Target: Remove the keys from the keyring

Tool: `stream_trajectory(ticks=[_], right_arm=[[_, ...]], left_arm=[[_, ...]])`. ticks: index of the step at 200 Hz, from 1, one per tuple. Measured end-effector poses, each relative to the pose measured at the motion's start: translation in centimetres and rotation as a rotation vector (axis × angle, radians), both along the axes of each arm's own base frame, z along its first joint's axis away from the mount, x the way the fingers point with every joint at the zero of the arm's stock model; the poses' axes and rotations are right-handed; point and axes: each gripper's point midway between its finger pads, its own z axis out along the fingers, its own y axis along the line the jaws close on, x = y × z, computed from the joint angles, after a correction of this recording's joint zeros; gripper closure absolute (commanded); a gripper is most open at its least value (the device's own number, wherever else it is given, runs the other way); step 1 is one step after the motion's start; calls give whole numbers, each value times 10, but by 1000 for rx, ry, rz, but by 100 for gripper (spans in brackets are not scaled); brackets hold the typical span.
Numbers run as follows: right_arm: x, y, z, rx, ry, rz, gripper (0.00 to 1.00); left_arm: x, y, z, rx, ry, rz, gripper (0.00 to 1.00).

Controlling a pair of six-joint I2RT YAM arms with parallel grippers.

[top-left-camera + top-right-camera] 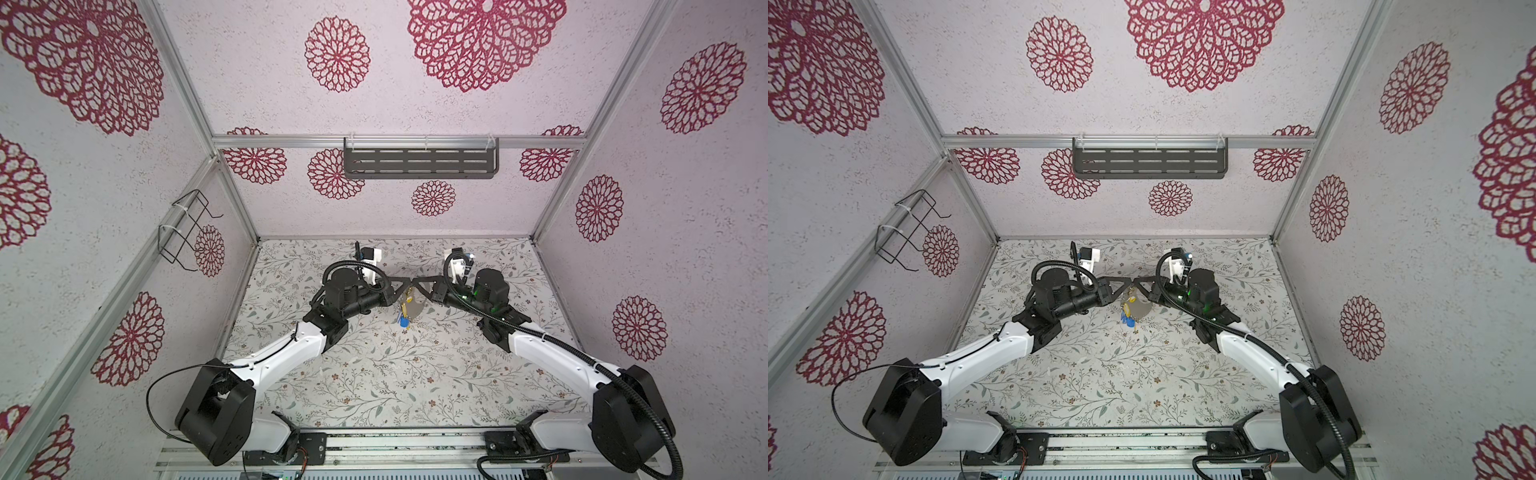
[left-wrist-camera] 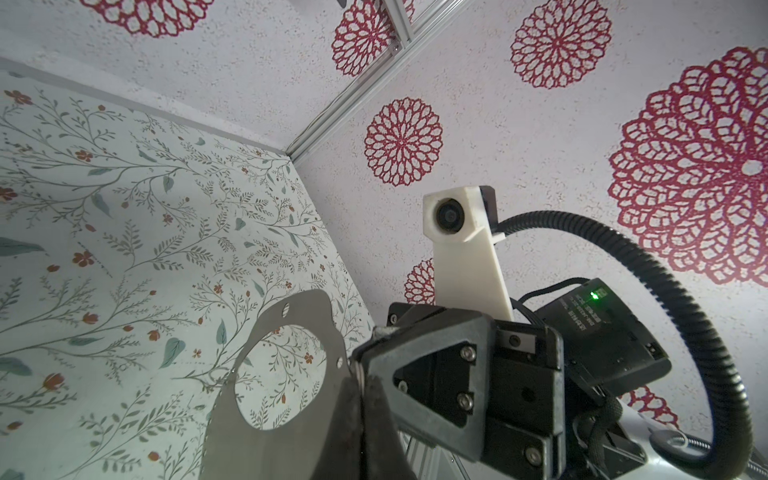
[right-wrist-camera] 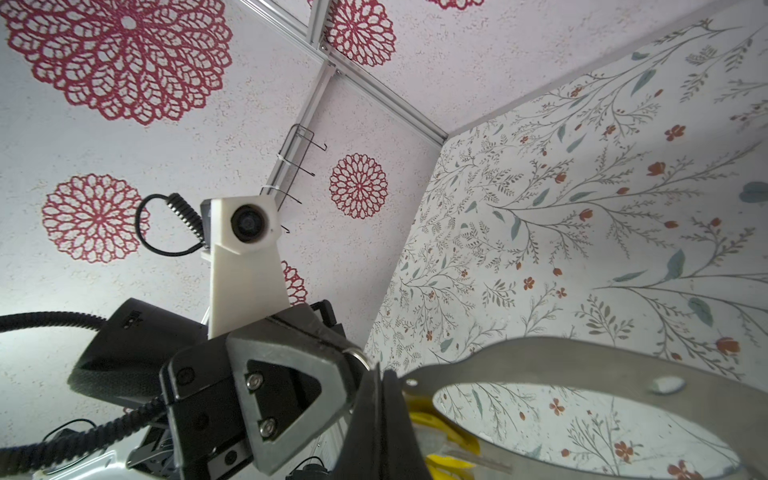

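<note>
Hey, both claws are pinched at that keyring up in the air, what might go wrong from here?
The keyring hangs above the table at the tips of the shut left claw and right claw, so a slipping pinch may drop it. Their tips nearly touch; pulling could knock them together. The keys dangle bunched and might snag.

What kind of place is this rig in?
Likely a lab robot booth: aluminium frame, wallpapered walls, left arm and right arm mounted on a rail at the table edge.

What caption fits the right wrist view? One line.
Right gripper meets left gripper at the grey keyring, beside yellow keys.
</note>
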Motion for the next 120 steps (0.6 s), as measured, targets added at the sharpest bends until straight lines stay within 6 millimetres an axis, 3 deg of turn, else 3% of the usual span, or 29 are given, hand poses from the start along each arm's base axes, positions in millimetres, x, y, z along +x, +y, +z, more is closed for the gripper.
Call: stream_trajectory(ticks=[4,31,66,90,120], right_arm=[[-1,0,-3,-16,2,0,99],[-6,-11,-12,-161,-10,-22,64],[-11,-31,-7,-317,-126,-18,28],[-20,-38,-21,-400,-203,41,17],[-33,-34,-41,-443,-250,141,11]], left_arm=[[-1,0,-2,7,2,-2,100],[-11,0,-16,104,-7,-24,100],[-19,6,-26,276,-38,-67,100],[-24,6,-16,303,-64,-136,100],[-34,8,2,280,-81,-240,100]])
